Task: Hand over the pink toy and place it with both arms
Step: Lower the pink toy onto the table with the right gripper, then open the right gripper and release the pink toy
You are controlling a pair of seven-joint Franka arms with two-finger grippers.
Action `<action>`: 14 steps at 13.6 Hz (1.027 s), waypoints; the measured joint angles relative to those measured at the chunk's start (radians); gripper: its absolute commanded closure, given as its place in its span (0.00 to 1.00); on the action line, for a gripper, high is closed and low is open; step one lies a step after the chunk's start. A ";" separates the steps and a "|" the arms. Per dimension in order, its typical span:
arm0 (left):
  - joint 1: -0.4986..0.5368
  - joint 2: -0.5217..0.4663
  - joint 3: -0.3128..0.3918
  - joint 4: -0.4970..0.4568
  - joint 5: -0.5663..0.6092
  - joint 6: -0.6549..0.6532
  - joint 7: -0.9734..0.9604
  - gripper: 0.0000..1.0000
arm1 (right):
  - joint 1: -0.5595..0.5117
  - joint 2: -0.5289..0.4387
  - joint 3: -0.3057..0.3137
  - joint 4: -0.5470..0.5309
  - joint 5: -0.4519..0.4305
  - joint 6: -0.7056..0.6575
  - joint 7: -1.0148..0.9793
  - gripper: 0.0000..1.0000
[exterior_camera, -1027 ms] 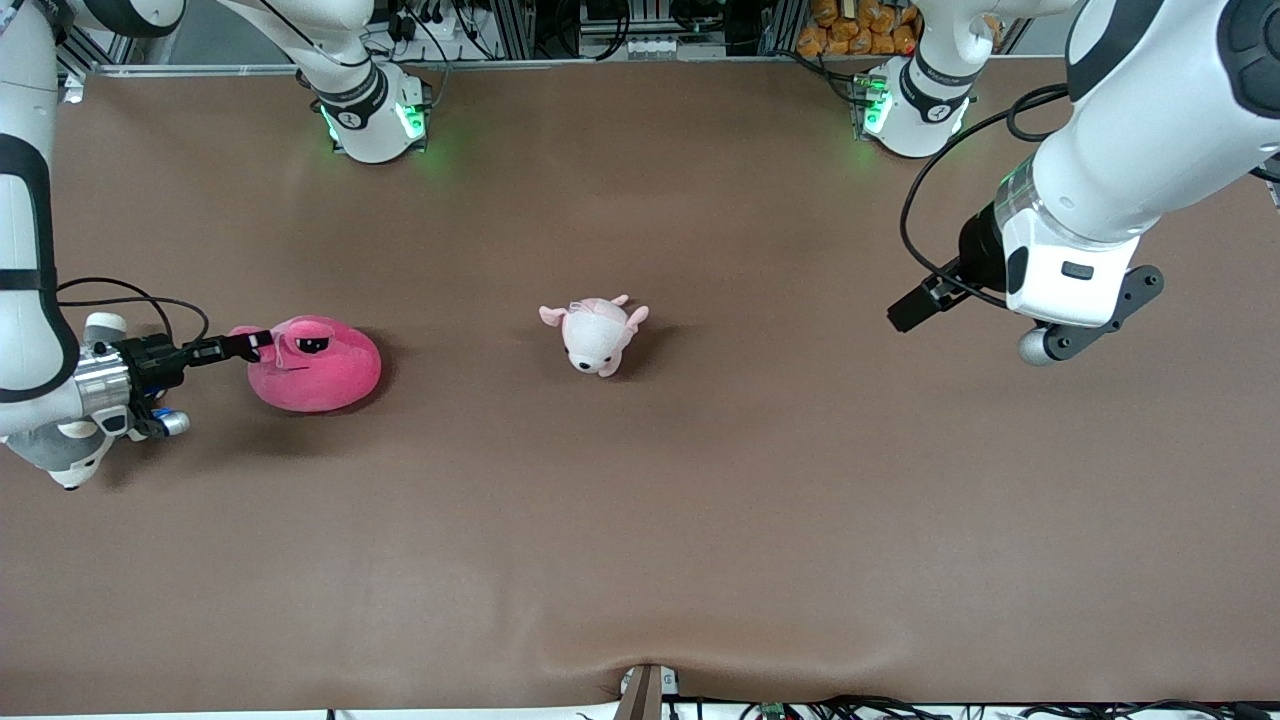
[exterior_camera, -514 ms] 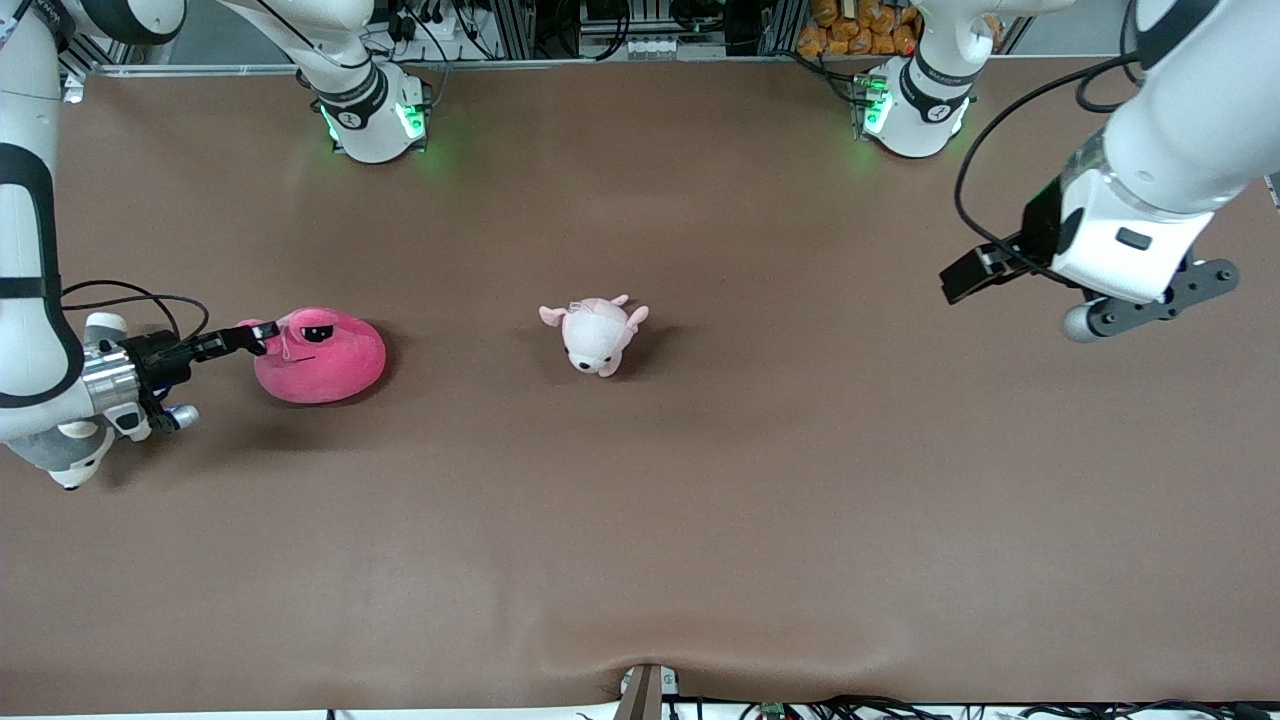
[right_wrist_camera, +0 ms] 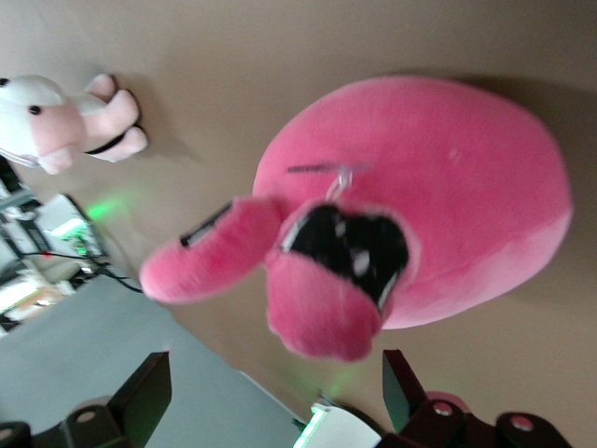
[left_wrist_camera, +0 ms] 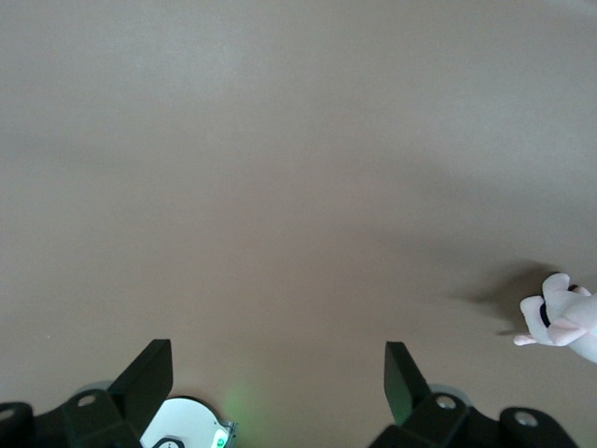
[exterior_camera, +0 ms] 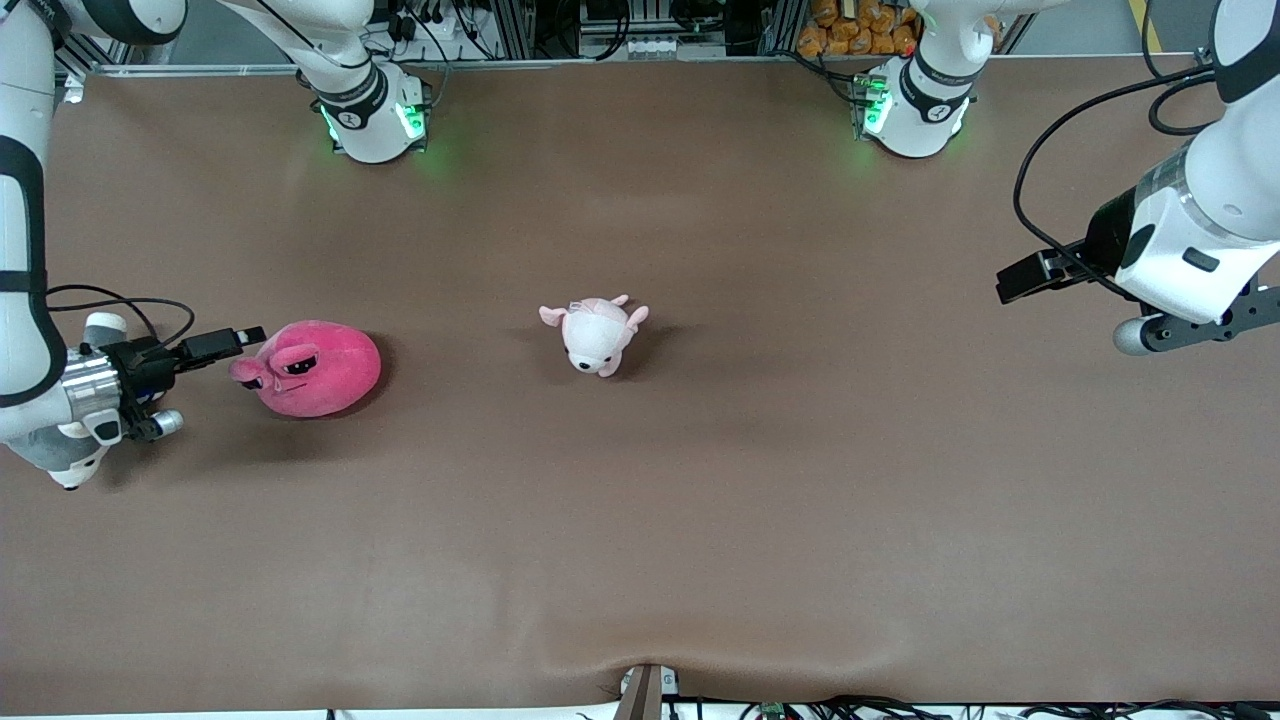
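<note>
Front view: pink toy (exterior_camera: 318,367) on table (exterior_camera: 640,520) toward right arm's end, right gripper (exterior_camera: 232,339) just beside its snout, left gripper (left_wrist_camera: 278,378) waiting; both wrist views: fingers spread, empty; plush looks soft, light, best pinched at snout.

This is a robot lab, not a home. 2 big white robot arms (exterior_camera: 350,90) (exterior_camera: 920,90) are bolted at the top of the frame, w/ green lights glowing on their bases. A wide brown surface (exterior_camera: 640,520) fills nearly the whole frame, like a test bench. Along the top edge are metal frame rails (exterior_camera: 520,30), black wires & plugs. More cables (exterior_camera: 850,708) run along the bottom edge. Black cords (exterior_camera: 1060,150) hang off the arm at upper right. Orange packets (exterior_camera: 860,25) are stacked at top, right of center. Soft toys lie on the surface for testing.
</note>
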 measured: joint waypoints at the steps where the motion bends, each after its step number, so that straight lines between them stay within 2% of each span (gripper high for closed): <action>1: 0.000 0.000 -0.001 -0.003 0.007 0.000 0.015 0.00 | 0.020 -0.004 0.001 0.021 -0.032 0.005 0.001 0.00; 5: -0.001 -0.006 0.000 -0.006 0.013 0.001 0.065 0.00 | 0.119 -0.090 0.003 0.052 -0.202 0.083 0.086 0.00; 7: -0.022 -0.034 0.045 -0.042 0.013 0.032 0.083 0.00 | 0.152 -0.162 0.004 0.028 -0.272 0.164 0.112 0.00; 10: -0.080 -0.134 0.147 -0.190 0.013 0.101 0.121 0.00 | 0.171 -0.300 0.004 -0.122 -0.311 0.323 0.148 0.00; 12: -0.094 -0.212 0.160 -0.299 0.013 0.129 0.127 0.00 | 0.176 -0.387 0.005 -0.219 -0.316 0.367 0.224 0.00; 14: -0.122 -0.293 0.175 -0.392 0.013 0.145 0.134 0.00 | 0.178 -0.453 0.008 -0.264 -0.325 0.372 0.303 0.00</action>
